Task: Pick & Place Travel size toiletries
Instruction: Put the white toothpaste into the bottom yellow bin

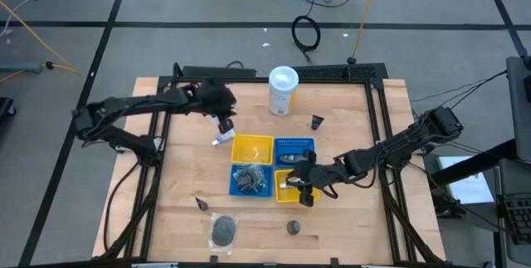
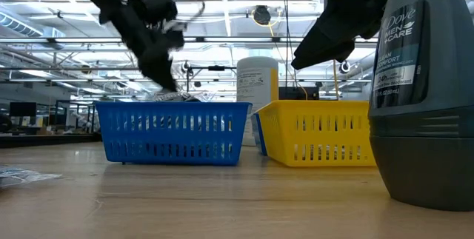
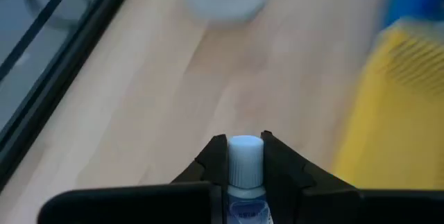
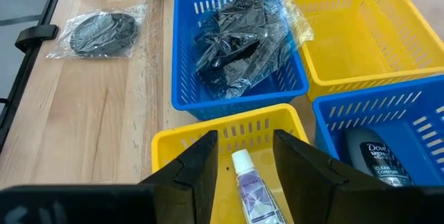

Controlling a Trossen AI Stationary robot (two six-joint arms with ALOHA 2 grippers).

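surface: four trays clustered centre | left hand: I've clenched it on a white tube, cap poking forward, yellow tray just beside for the drop | right hand: released, spread above another tube lying in its yellow tray

Bare table right of trays
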